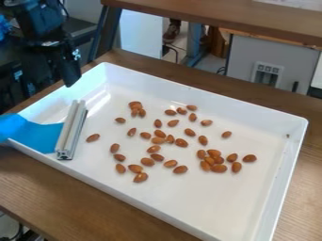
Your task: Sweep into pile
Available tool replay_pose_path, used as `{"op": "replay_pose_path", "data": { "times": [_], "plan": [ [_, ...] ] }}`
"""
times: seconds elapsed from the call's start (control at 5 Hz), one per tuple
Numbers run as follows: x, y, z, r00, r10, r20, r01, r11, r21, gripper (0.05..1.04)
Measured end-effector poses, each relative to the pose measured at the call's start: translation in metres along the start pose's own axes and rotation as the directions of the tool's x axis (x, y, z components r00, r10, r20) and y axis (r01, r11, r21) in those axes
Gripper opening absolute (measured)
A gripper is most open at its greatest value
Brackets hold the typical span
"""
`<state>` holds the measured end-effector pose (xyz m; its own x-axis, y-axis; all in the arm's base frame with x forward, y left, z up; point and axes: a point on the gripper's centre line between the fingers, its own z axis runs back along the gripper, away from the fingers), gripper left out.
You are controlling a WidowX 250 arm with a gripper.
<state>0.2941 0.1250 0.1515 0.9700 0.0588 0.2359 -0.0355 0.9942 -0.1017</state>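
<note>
One white tray (277, 188) is carried by the surface (308, 160); about forty almonds (181, 142) are held in it, spread loosely, with one cluster at 3 o'clock. One metal bar (73, 129) is set inside at 9 to 10 o'clock, its long axis aligned from just past 12 to just past 6. One blue flap (41, 134) is extended from it toward 9, over the rim. The gripper (70, 75) is seen at 11; whether it is open or closed cannot be told.

Room above almonds (181, 142) (tray walls (207, 99) around)
</note>
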Motion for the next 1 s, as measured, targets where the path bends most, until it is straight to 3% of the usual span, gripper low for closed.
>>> {"op": "replay_pose_path", "data": {
  "times": [0.2,0.4,0.6,1.0],
  "plan": [
    [-0.002,0.001,-0.008,1.000,0.011,-0.023,-0.012,1.000,-0.010,0.998],
    [0.002,0.006,-0.025,0.995,0.092,-0.028,-0.093,0.996,-0.015,0.998],
    [0.004,0.016,-0.034,0.977,0.210,-0.025,-0.209,0.977,0.039,0.998],
    [-0.016,0.012,-0.057,0.942,0.336,-0.007,-0.336,0.942,-0.005,0.998]
  ]
}}
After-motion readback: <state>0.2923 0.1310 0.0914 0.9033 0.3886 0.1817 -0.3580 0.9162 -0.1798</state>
